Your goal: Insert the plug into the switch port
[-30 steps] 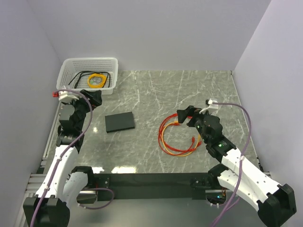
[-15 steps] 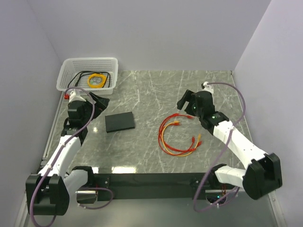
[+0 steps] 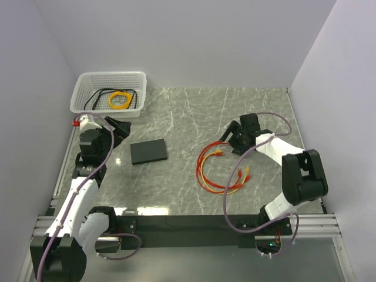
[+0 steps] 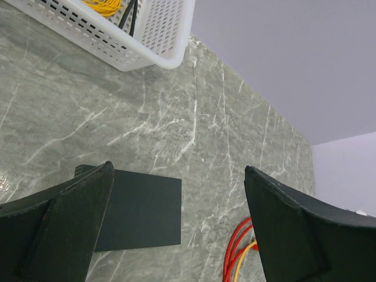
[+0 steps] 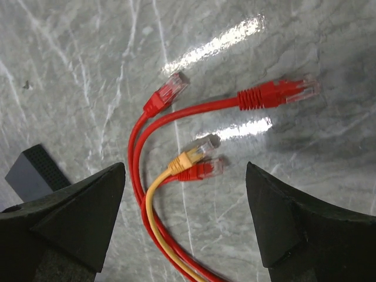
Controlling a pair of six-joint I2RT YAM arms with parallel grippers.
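White mesh plastic basket [image 3: 107,75] sits in the far-left corner of the grey marbled bench [image 3: 188,111], with a coiled yellow cord [image 3: 119,100] and thin black cable [image 3: 97,97] inside. Red and orange-yellow network cords lie looped mid-bench.

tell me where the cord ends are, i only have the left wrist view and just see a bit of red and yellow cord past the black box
observer: The right wrist view shows four ends lying loose on the table: a ribbed red plug, two other red plugs and a yellow plug.
operator: is the right end effector holding any of them
observer: No. The right end effector is open and empty, poised over those ends.
operator: can you see the sockets on the box
observer: No view shows them. The black box lies flat, left of the cord loop and apart from it. The right wrist view shows only a perforated side.
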